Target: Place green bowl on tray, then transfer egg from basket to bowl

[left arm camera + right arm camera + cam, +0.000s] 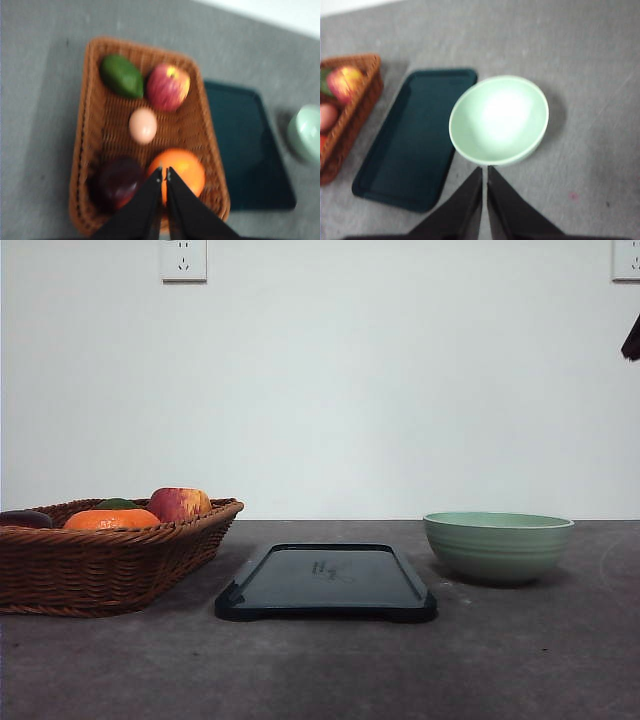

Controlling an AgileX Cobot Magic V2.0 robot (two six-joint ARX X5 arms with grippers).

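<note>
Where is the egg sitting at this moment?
In the left wrist view the egg lies near the middle of the basket, loose on the weave, with the apple and the green fruit beside it.

Open grey surface [320, 670] lies in front of the basket [110, 570], the tray [325, 585] and the bowl [497, 545], and bare strips separate the three. The tray carries nothing and the bowl's mouth is unobstructed from above. Inside the basket the egg [143, 125] sits apart in the middle, hemmed by the apple [168, 86], avocado [121, 76], orange [182, 170] and a dark plum [117, 181].
</note>
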